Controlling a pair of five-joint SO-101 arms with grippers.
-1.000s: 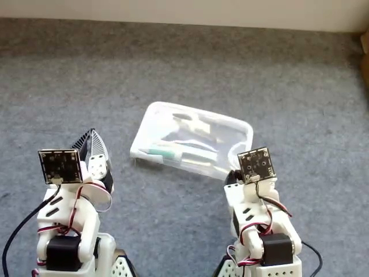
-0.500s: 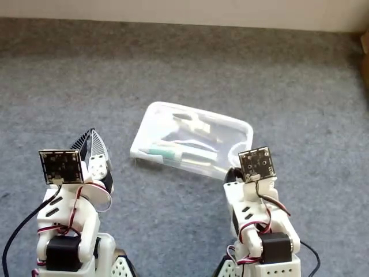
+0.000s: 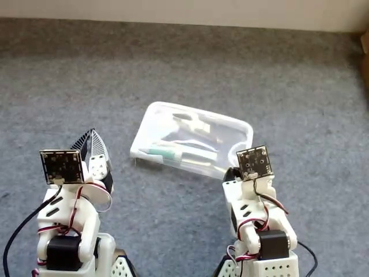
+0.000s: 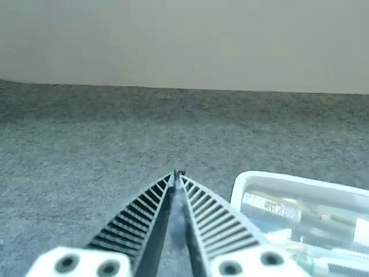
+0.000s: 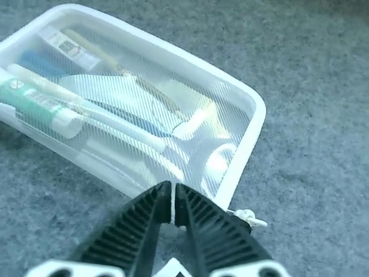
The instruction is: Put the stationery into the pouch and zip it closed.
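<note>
Two pinched: L fingers [image 4: 138,219] over carpet [image 4: 69,144], R fingers [image 5: 144,222] by pouch [image 5: 144,98] edge.

**Soft, even light in all three views.**
You see the grey carpet [image 3: 184,63] lit uniformly. Shadows are faint and soft-edged, the clearest a narrow band along the near edge of the pouch [image 3: 190,138]. In the right wrist view its mesh face carries a mild sheen. The wall [image 4: 184,40] is flatly bright.

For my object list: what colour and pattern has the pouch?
The pouch is see-through white mesh with a solid white border; the right wrist view shows it best.
</note>
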